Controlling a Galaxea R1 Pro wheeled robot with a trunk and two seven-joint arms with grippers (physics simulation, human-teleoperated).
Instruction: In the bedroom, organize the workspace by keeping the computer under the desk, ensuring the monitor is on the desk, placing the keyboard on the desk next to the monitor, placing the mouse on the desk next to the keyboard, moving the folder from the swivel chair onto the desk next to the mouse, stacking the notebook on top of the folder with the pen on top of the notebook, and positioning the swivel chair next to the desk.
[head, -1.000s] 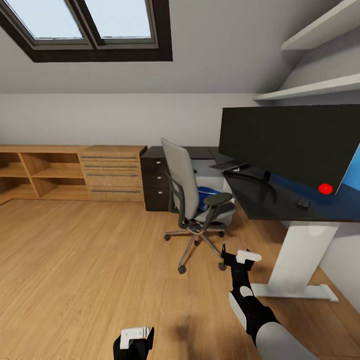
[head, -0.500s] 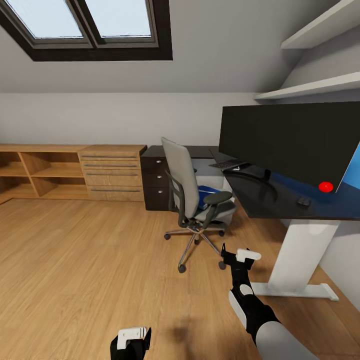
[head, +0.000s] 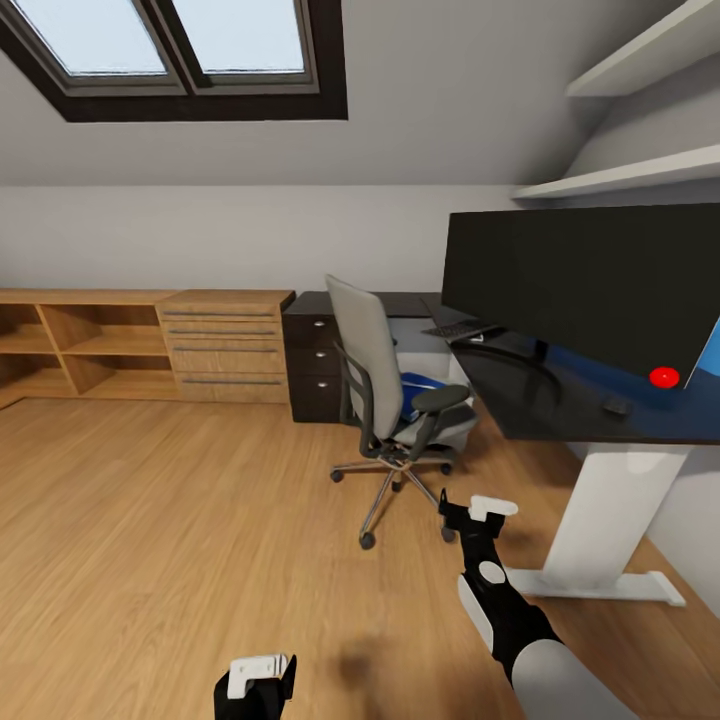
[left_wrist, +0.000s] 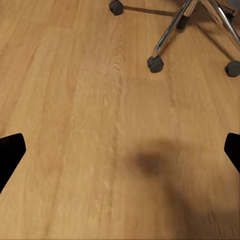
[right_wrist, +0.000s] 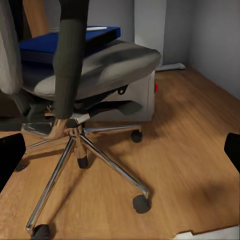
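though the chair (head: 395, 385) hid most of it, the blue folder (head: 420, 388) lay on its seat beside the desk (head: 560, 400); the monitor (head: 590, 290) was cut off. both grippers, left (head: 256, 680) and right (head: 478, 512), hung spread and empty.

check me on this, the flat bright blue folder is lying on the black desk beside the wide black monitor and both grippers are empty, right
Not quite. The flat bright blue folder lies on the seat of the grey padded swivel chair, not on the black desk; the right wrist view shows it clearly. The wide black monitor is on the desk, and both grippers, left and right, are empty.
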